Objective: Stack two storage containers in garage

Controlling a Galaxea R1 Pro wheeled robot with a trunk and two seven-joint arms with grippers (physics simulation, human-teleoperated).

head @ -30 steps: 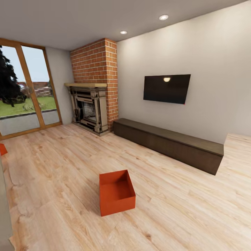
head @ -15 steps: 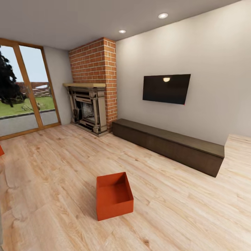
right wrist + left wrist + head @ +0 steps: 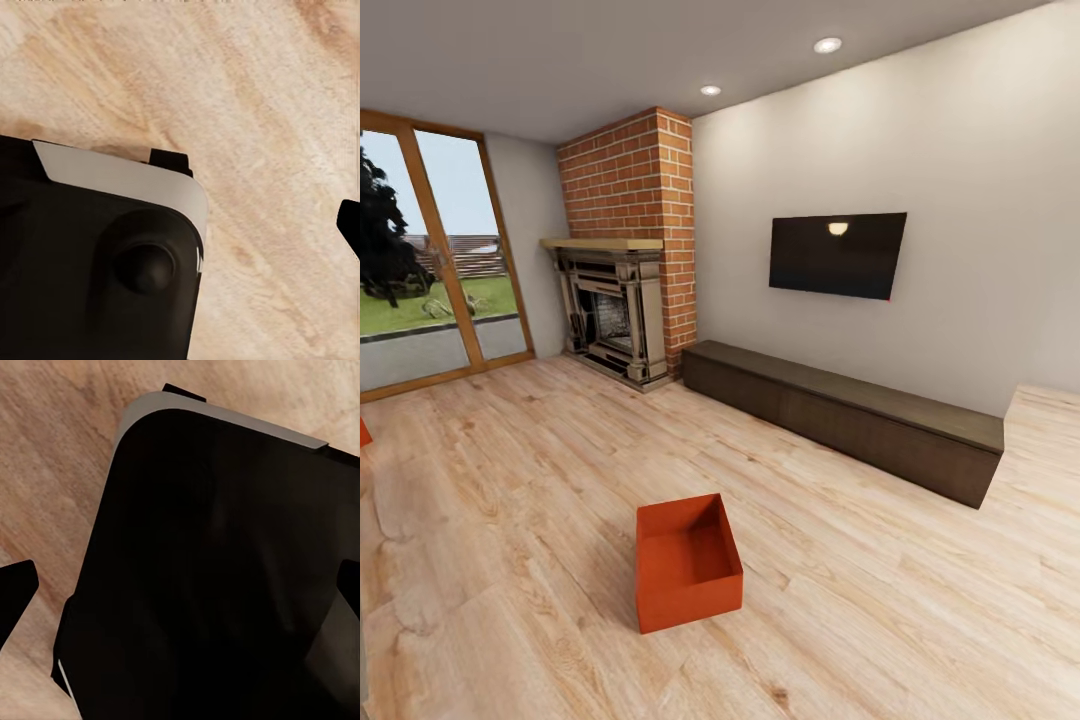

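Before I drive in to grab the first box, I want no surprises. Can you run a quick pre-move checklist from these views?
1. Storage container in sight, upright, open top up: ok.
2. Wood floor between the robot and that container free of obstacles: ok.
3. Second container located: only an orange-red sliver at the head view's left edge; cannot tell.
4. Container apart from the low cabinet and fireplace: ok.
5. Fingers open and empty: only dark tips at the wrist views' edges; cannot tell.
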